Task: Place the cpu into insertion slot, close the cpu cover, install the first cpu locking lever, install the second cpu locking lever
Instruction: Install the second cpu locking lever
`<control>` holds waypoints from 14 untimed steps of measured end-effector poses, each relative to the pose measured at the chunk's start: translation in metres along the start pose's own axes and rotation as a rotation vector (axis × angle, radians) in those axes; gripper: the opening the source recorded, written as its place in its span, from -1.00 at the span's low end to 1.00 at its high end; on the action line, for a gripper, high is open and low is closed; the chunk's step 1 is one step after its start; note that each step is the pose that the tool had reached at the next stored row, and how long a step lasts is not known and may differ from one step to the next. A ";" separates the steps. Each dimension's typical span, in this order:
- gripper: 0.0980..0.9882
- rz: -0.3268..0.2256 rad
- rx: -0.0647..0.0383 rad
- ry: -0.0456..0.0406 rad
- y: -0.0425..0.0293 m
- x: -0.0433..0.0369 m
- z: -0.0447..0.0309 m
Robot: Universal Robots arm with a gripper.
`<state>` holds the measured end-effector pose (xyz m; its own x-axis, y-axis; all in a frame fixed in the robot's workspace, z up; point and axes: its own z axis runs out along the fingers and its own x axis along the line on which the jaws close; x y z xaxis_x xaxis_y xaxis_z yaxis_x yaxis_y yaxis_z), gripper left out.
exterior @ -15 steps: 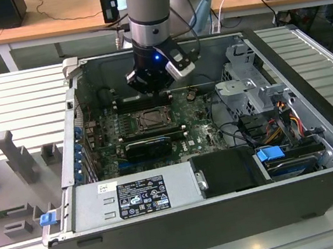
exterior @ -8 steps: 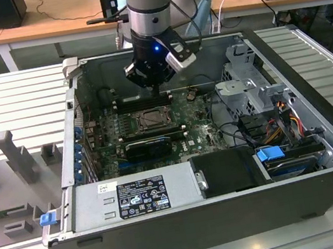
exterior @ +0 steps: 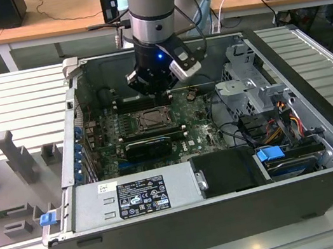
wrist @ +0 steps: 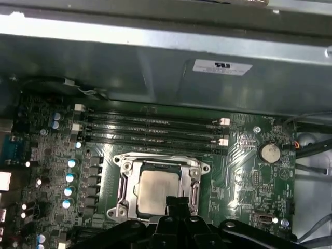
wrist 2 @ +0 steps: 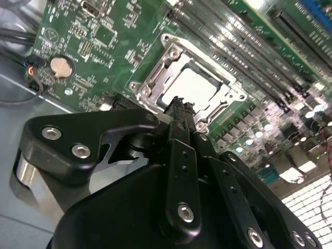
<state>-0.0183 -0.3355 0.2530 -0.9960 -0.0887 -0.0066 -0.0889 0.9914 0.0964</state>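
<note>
We see an open computer case (exterior: 323, 135) lying on its side on a slatted metal table (exterior: 14, 100), with the arm reaching down into it from above. The gripper (exterior: 155, 91) hangs over the green board (exterior: 204, 134), just above the socket area and apart from it.

In both wrist views the chip (wrist: 158, 184) (wrist 2: 194, 85) already sits flat in the slot (wrist: 124, 179) (wrist 2: 155, 78), its dull silver top facing up. The metal cover (wrist: 196, 189) (wrist 2: 224, 101) lies down around it, framing the chip through its square cut-out. We cannot tell from these pictures whether the locking levers are fastened.

In both wrist views the black fingertips (wrist 2: 179, 109) (wrist: 176, 201) come together in a narrow point right over the near edge of the socket, with no gap visible between them and nothing held, so the gripper looks clenched and empty.

Beside the socket run the long memory slots (wrist: 155, 129), and a round coin battery (wrist: 270, 151) (wrist 2: 60, 66) sits on the board on the other side. In the exterior view a long black card (exterior: 148, 146) lies next to the socket, and a power supply box (exterior: 134, 195) fills the near side of the case.
</note>
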 end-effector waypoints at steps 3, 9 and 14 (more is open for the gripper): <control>-0.98 0.000 0.000 0.0000 -0.0047 0.0004 -0.0004; -0.98 0.001 -0.001 0.0113 -0.0183 0.0016 0.0067; -0.98 0.002 -0.002 0.0206 -0.0319 0.0047 0.0079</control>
<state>-0.0201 -0.3668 0.2420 -0.9960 -0.0885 0.0141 -0.0867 0.9914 0.0982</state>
